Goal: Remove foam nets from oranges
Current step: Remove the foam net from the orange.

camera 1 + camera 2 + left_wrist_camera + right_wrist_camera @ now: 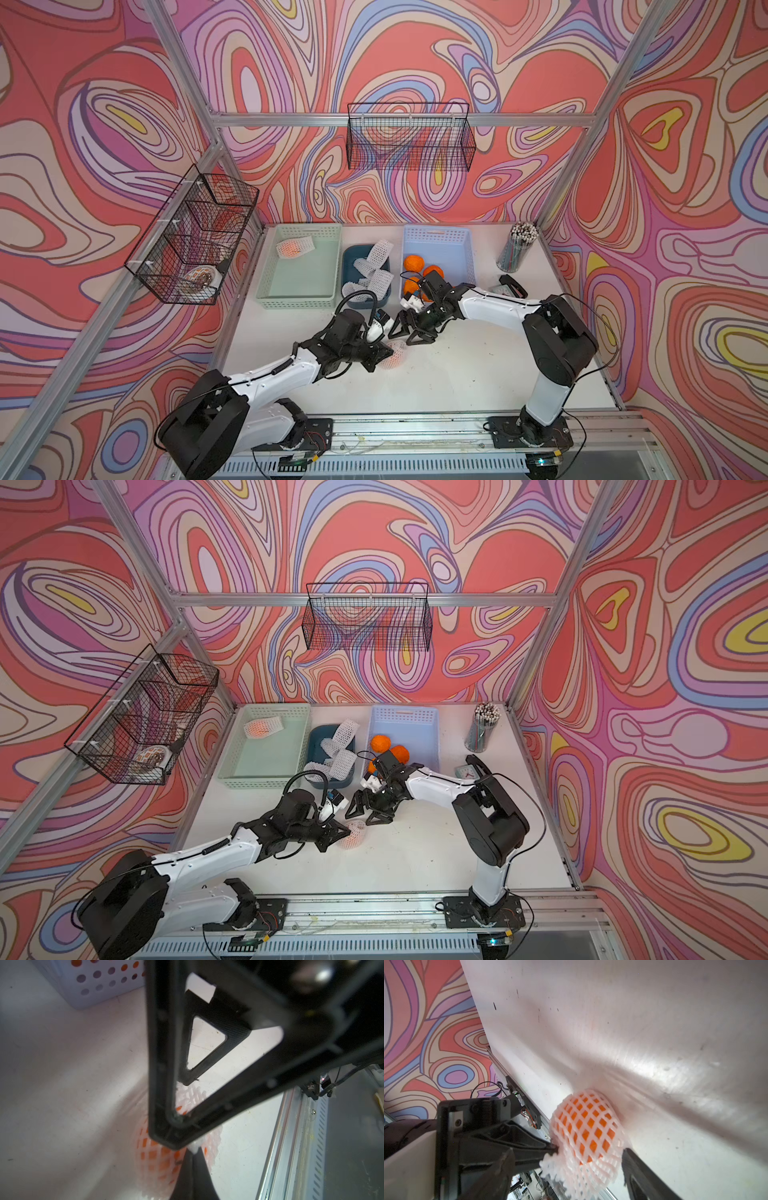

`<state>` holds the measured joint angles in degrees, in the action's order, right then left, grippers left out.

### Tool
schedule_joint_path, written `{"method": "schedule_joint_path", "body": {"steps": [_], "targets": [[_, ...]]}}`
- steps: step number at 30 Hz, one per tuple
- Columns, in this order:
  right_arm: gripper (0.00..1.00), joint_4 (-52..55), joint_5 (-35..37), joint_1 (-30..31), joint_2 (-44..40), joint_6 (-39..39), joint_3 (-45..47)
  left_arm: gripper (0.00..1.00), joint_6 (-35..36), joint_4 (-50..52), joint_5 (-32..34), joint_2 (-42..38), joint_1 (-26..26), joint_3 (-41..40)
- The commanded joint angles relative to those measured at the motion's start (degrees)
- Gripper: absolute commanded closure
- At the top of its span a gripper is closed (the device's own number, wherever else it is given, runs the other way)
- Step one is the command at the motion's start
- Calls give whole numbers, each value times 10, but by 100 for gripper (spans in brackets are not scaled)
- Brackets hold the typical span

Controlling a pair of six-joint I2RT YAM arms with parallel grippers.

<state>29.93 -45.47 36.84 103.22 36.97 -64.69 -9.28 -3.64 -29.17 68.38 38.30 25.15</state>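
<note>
An orange in a white foam net (394, 358) (354, 834) lies on the white table between my two grippers. My left gripper (387, 354) (193, 1159) is shut on the net's loose rim, as the right wrist view shows beside the netted orange (587, 1126). My right gripper (409, 334) (571, 1169) is open just behind and above it, with one finger on each side of the net's open end. Another netted orange (291, 248) sits in the green basket (307, 274). Bare oranges (413, 264) lie in the light blue basket (440, 249). Empty foam nets (376, 270) fill the dark blue bin (353, 254).
A cup of pencils (517, 247) stands at the back right, with a small clock (505, 286) near the right arm. Black wire baskets hang on the left wall (191, 237) and the back wall (409, 137). A metal rail (407, 428) runs along the table's front.
</note>
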Motion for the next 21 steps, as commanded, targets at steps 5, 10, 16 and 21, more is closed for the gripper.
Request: {"method": "schedule_joint_path", "body": {"steps": [5, 10, 16, 21], "targets": [[17, 70, 19, 0, 0, 1, -29, 100, -27, -8, 37, -21, 14, -23], [17, 63, 13, 0, 11, 14, -23, 100, -32, -9, 34, -21, 20, -23], [17, 52, 5, 1, 24, 21, -21, 100, -42, -20, 38, -22, 27, -32], [17, 56, 6, 1, 40, 19, -29, 100, -40, -18, 40, -23, 28, -31]]}}
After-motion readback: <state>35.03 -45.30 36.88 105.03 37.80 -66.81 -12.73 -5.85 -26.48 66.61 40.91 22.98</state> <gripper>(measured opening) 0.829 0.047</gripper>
